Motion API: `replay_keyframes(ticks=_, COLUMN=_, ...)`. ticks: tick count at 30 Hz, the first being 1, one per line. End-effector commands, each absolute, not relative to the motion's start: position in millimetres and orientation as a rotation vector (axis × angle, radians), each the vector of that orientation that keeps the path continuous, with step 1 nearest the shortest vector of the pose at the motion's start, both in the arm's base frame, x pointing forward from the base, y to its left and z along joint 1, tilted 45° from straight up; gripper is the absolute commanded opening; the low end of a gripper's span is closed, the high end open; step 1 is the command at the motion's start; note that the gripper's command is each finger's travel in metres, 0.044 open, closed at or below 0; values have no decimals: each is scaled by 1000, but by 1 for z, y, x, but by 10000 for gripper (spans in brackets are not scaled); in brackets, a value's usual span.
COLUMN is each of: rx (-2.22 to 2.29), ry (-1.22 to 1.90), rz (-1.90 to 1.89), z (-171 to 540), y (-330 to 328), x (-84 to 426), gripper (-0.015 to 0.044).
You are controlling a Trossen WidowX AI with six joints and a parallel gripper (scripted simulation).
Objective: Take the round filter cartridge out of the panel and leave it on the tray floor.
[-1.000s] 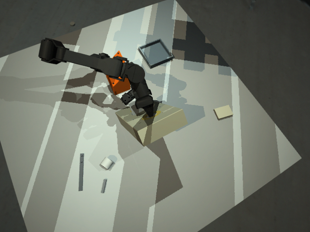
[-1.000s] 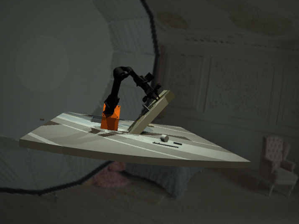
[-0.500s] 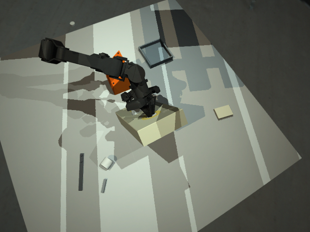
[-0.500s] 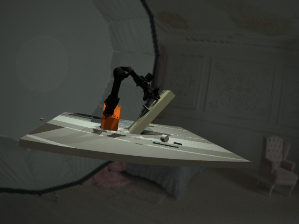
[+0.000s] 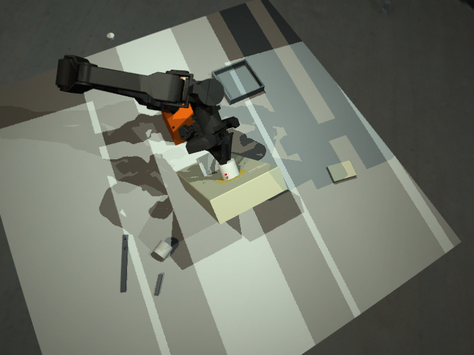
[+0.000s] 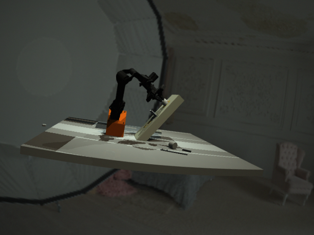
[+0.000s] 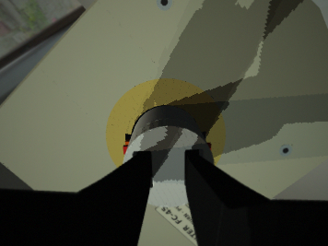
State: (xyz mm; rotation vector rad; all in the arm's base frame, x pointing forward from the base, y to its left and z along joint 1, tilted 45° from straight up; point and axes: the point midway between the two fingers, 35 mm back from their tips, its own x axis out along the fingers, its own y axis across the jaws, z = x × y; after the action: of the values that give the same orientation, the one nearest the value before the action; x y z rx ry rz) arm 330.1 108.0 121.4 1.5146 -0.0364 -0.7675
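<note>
You see the filter cartridge (image 5: 229,170) standing partway out of its yellow-ringed socket (image 7: 119,130) in the tilted service panel (image 5: 245,196), its pale barrel exposed and red marks near the base. The gripper (image 7: 168,167) is clamped on it: both black fingers press the cartridge's outer end between them. In the wrist view they cover the cartridge's face, so you cannot make out the slots, and the label (image 7: 181,222) below is cut off by the fingers. The cartridge's lower end is hidden inside the dark socket. The tray (image 5: 257,81) sits well apart on the desk (image 5: 356,252), beyond the arm. A loose white cylinder (image 5: 161,249) and two dark bars (image 5: 123,263) lie near the desk's front; what they are is hard to tell.
</note>
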Motion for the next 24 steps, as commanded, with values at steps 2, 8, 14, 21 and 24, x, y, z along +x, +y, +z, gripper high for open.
replay_keyframes(ticks=2, rx=1496, ry=-11, rz=-748, z=133, y=122, x=309, gripper=0)
replay_keyframes(ticks=8, rx=1492, ry=-11, rz=-746, z=135, y=123, x=306, gripper=0)
replay_keyframes(ticks=14, rx=1492, ry=-11, rz=-746, z=135, y=123, x=306, gripper=0)
replay_keyframes(ticks=21, rx=1492, ry=-11, rz=-746, z=126, y=115, x=299, gripper=0)
replay_keyframes(ticks=24, rx=1492, ry=-11, rz=-746, z=119, y=109, x=294, gripper=0)
